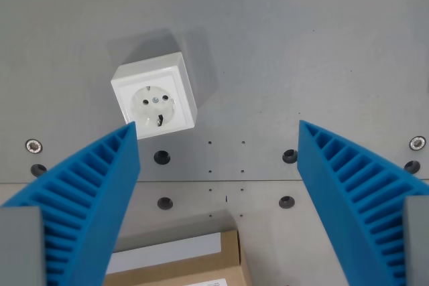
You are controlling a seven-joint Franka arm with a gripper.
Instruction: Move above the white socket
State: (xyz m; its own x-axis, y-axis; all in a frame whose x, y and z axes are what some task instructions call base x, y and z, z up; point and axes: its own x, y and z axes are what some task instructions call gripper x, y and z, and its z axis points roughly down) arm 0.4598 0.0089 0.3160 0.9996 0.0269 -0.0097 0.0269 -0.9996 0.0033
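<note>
Gripper (218,132) spread wide, pointing down; blue ribbed fingers (94,192) at the wrist view's left and right, nothing held.

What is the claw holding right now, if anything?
Nothing. The blue ribbed claw stands wide open with only bare grey metal plate and the edge of a cardboard box between its fingers; the square white plastic socket sits unheld near the left fingertip.

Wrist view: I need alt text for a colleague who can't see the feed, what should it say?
A white socket sits on a grey metal plate, up and toward the wrist view's left of the open gripper, whose blue ribbed fingers frame the lower corners. A cardboard box shows at the bottom edge.
</note>
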